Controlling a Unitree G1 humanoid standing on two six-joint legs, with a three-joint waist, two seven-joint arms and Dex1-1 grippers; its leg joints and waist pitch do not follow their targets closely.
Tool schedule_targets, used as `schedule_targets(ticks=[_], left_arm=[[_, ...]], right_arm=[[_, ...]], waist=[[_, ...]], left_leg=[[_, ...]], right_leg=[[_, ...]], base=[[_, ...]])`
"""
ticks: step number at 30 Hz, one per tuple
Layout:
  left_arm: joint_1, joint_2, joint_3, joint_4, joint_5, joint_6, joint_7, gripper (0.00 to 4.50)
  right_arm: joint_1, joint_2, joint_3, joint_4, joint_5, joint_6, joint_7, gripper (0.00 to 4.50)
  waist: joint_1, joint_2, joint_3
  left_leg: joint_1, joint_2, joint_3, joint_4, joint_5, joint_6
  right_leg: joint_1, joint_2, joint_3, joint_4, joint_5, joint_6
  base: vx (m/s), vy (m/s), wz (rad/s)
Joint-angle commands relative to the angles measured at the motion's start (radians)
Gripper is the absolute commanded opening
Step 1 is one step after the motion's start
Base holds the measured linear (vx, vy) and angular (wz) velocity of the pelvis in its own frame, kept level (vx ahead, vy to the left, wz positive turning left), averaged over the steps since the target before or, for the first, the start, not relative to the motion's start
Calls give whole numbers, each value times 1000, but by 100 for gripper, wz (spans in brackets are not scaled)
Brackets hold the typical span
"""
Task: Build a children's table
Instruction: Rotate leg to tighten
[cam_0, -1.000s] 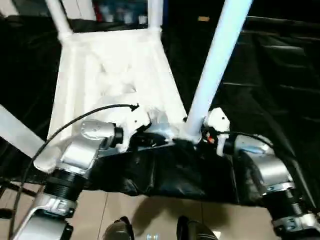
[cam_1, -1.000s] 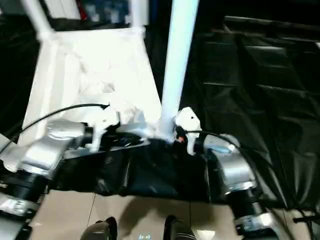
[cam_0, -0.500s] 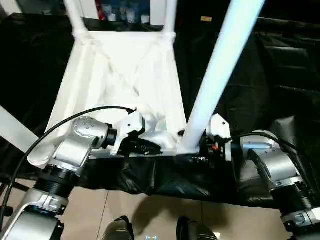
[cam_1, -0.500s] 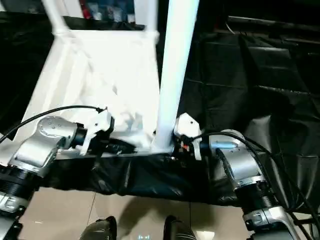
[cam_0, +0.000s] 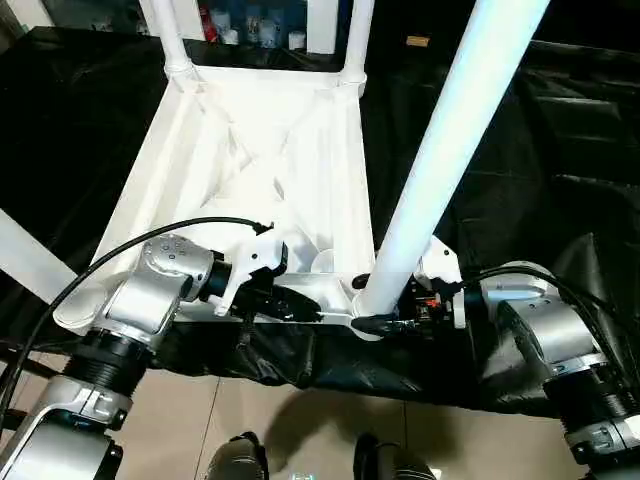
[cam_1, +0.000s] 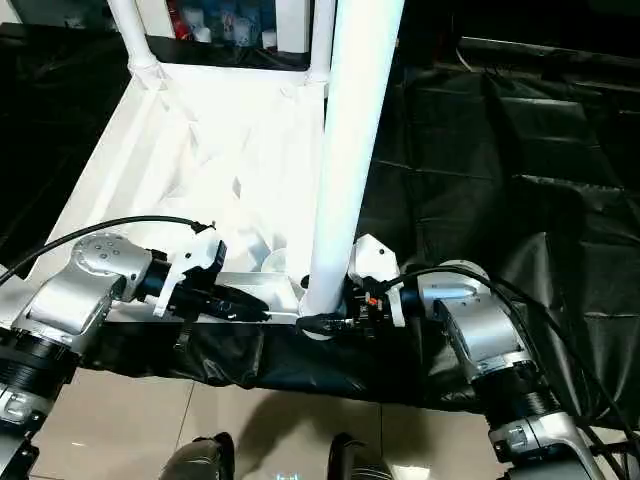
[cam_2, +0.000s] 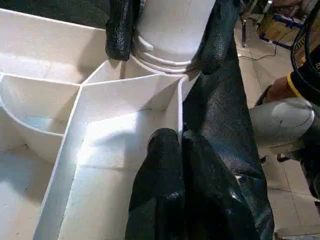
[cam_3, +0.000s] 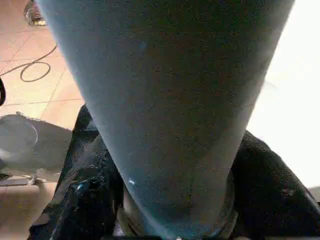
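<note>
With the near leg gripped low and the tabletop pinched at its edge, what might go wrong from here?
1. The right gripper holds the long leg only at its base by the corner socket; the tall free length could lever it sideways, so it may jam or seat crooked.
2. The left gripper clamps just a thin rim wall of the tabletop, which sits on a black sheet; a hard push might slide the whole table or slip that pinch.

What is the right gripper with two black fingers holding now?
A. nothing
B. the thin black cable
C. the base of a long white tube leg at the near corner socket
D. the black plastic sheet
C: the right gripper is closed around the base of the long white tube leg, where it stands in the near corner socket of the white plastic table top.
</note>
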Motion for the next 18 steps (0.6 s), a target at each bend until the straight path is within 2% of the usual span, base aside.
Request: schedule_targets(ticks=[1, 3, 4, 5, 6, 7, 8, 10, 11, 12, 14, 15, 18], left_arm=[[-11, -26, -26, 29, 10, -8, 47, 0], [-18, -54, -11, 43, 20, -8, 109, 0], [-22, -73, -2, 49, 26, -8, 151, 0], [-25, -88, 5, 53, 31, -6, 184, 0], [-29, -105, 11, 56, 37, 0, 221, 0], [-35, -132, 20, 60, 49, 10, 284, 0], [-38, -155, 26, 57, 56, 24, 329, 0], [-35, -186, 32, 42, 60, 48, 385, 0], [-27, -206, 33, 25, 63, 66, 418, 0], [-20, -216, 33, 13, 65, 78, 434, 0], [-3, -247, 27, -16, 89, 92, 500, 0], [3, -262, 29, -24, 94, 100, 525, 0], [40, -329, 15, -73, 129, 123, 633, 0]], right_arm=[[26, 17, 18, -16, 13, 19, -6, 261], [32, 42, 0, -8, 15, 28, -60, 261], [33, 64, -13, 0, 16, 40, -107, 261], [34, 81, -23, 5, 14, 49, -148, 261], [35, 104, -33, 14, 5, 49, -199, 261], [37, 139, -47, 29, -11, 46, -280, 261], [42, 170, -56, 36, -24, 47, -345, 261], [55, 213, -61, 31, -40, 57, -426, 261], [68, 243, -62, 21, -52, 66, -479, 261], [74, 260, -62, 16, -58, 72, -508, 260], [90, 323, -70, 5, -75, 82, -610, 260], [88, 350, -80, 13, -80, 89, -659, 260], [65, 488, -136, 64, -101, 113, -909, 260]], waist=[[-1, -4, -72], [-2, -5, -70], [-2, -4, -64], [-4, -6, -62], [-6, -7, -61], [-9, -7, -58], [-10, -8, -57], [-19, -13, -53], [-21, -12, -54], [-25, -11, -53], [-32, -11, -51], [-35, -11, -53], [-48, -6, -51]], left_leg=[[12, 34, -8, -49, -159, 103], [11, 35, -8, -50, -170, 100], [15, 34, -9, -54, -209, 83], [14, 33, -10, -55, -221, 76], [12, 31, -14, -59, -236, 61], [12, 32, -16, -62, -252, 44], [12, 32, -18, -64, -264, 36], [8, 29, -25, -70, -285, 21], [9, 29, -26, -71, -289, 22], [12, 29, -25, -71, -299, 25], [8, 29, -28, -75, -299, 28], [5, 29, -29, -77, -296, 29], [7, 31, -30, -83, -309, 14]], right_leg=[[68, -50, 42, -56, -175, -260], [66, -52, 44, -59, -191, -258], [61, -52, 44, -69, -261, -240], [61, -53, 44, -72, -290, -229], [63, -56, 43, -78, -355, -207], [59, -58, 43, -84, -408, -188], [58, -58, 42, -87, -437, -175], [59, -61, 40, -96, -528, -125], [58, -62, 41, -98, -540, -116], [51, -61, 42, -102, -552, -107], [52, -61, 41, -103, -556, -100], [54, -61, 39, -103, -553, -94], [49, -59, 38, -106, -540, -99]], base=[[0, 0, 0], [0, 0, 0], [0, 0, 0], [0, 0, 0], [0, 0, 0], [0, 0, 0], [0, 0, 0], [0, 0, 0], [0, 0, 0], [0, 0, 0], [0, 0, 0], [0, 0, 0], [0, 0, 0]])
